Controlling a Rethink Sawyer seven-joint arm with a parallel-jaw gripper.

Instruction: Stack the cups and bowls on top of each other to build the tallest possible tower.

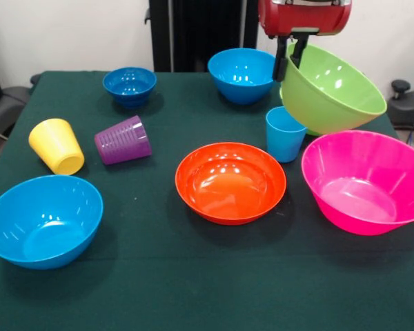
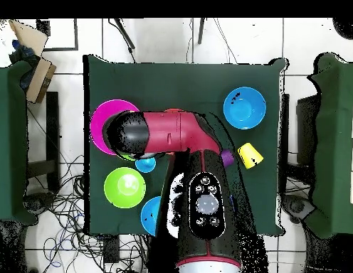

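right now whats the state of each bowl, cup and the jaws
gripper: jaws shut on the green bowl's rim
green bowl: lifted, tilted
pink bowl: upright, empty
orange bowl: upright, empty
near blue bowl: upright, empty
far blue bowl: upright, empty
dark blue bowl: upright, empty
blue cup: upright
yellow cup: on its side
purple cup: on its side

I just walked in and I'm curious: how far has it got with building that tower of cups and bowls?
Done: nothing is stacked yet; each piece on the table sits alone. In hand: the gripper holds a green bowl by its rim, tilted and lifted. Left: all the stacking, including the pink bowl, the orange bowl, and the yellow cup and purple cup lying on their sides.
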